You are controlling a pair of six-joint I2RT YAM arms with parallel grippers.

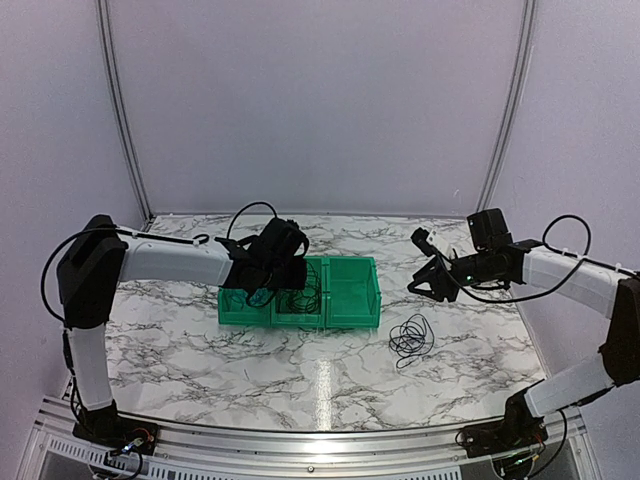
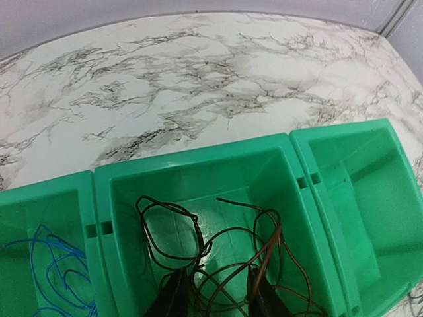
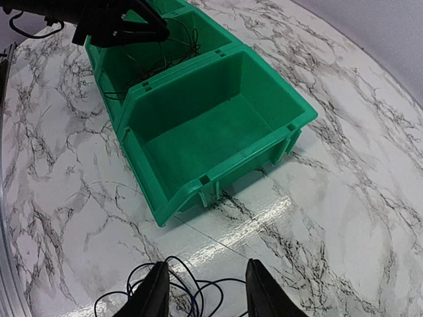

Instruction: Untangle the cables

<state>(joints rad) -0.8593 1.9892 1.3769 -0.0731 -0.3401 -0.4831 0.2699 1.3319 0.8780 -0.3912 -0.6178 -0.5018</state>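
Note:
Three green bins stand in a row mid-table. My left gripper is open and at about rim height over the middle bin. Its fingers are above the loops of a thin dark cable lying in that bin, and strands show between and beside them. A blue cable lies in the left bin. My right gripper is open and empty, hovering well above the table, behind a loose dark coil that lies off the front right corner of the right bin. That coil also shows between the right fingers in the right wrist view.
The right bin holds nothing. The left arm reaches over the far bins. The marble table is walled at the back and sides.

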